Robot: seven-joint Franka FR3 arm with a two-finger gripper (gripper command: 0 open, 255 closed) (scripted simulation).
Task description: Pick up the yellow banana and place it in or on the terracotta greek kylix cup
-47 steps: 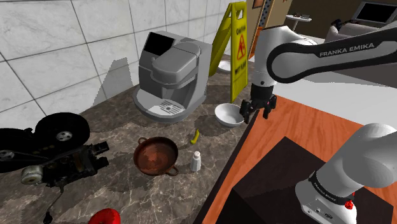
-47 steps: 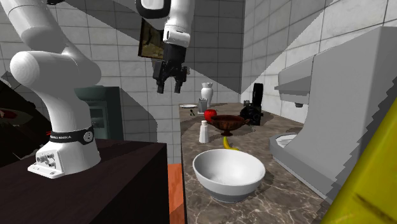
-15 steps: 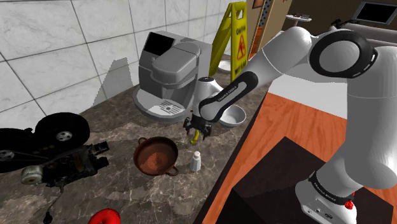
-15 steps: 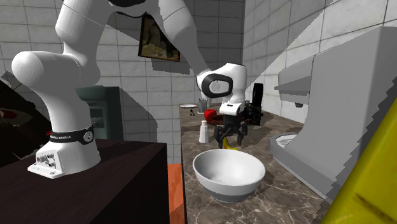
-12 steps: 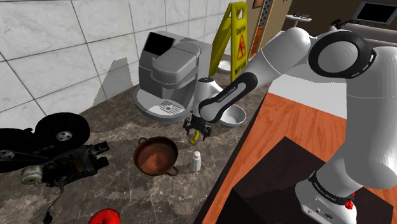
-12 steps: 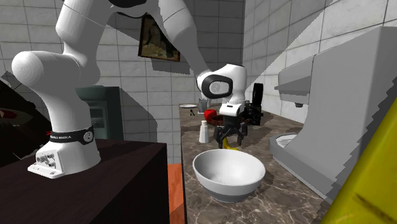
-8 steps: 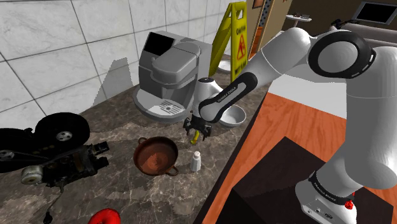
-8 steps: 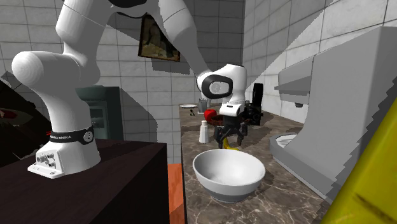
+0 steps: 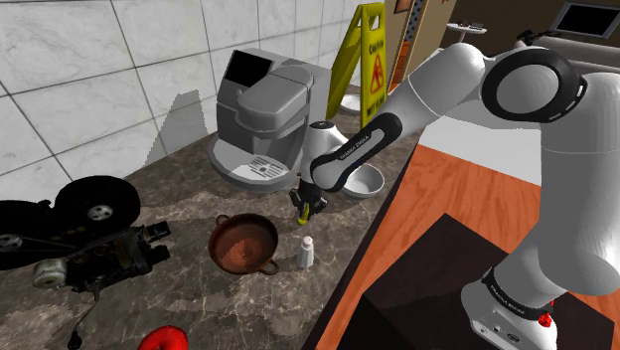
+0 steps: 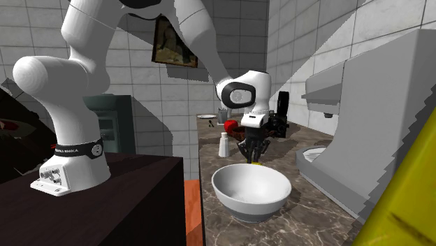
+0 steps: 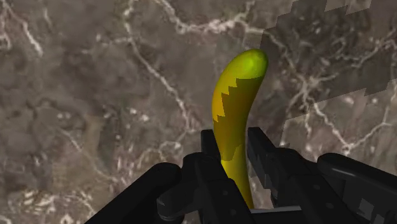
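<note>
Arm: one white Franka arm, bent down over the dark marble counter [image 9: 189,298]
Gripper: one black gripper [image 9: 308,201], low over the counter between the cup and the white bowl
Jaws: drawn in narrow, the two fingers [image 11: 262,156] pressed to either side of the banana near its lower half
Banana: one yellow banana [image 11: 236,105], clasped in the gripper, its free end curving out past the fingertips above the marble; whether it rests on the counter or is lifted cannot be told
Cup: one terracotta kylix cup [image 9: 243,244], upright, two small handles, nothing inside, near the gripper toward the shoulder view's lower left
White bowl: one [image 10: 251,190], on the counter, just beyond the gripper toward the shoulder view's right
Shaker: one small white shaker [image 9: 306,252], standing just beside the cup, near the counter edge
Coffee machine: one grey coffee machine [image 9: 268,114] against the tiled wall
Sign: one yellow floor sign [image 9: 366,60], standing behind the bowl
Black apparatus: one black apparatus [image 9: 79,234] with reels, at the shoulder view's left
Red object: one [image 9: 162,340], at the shoulder view's bottom edge
</note>
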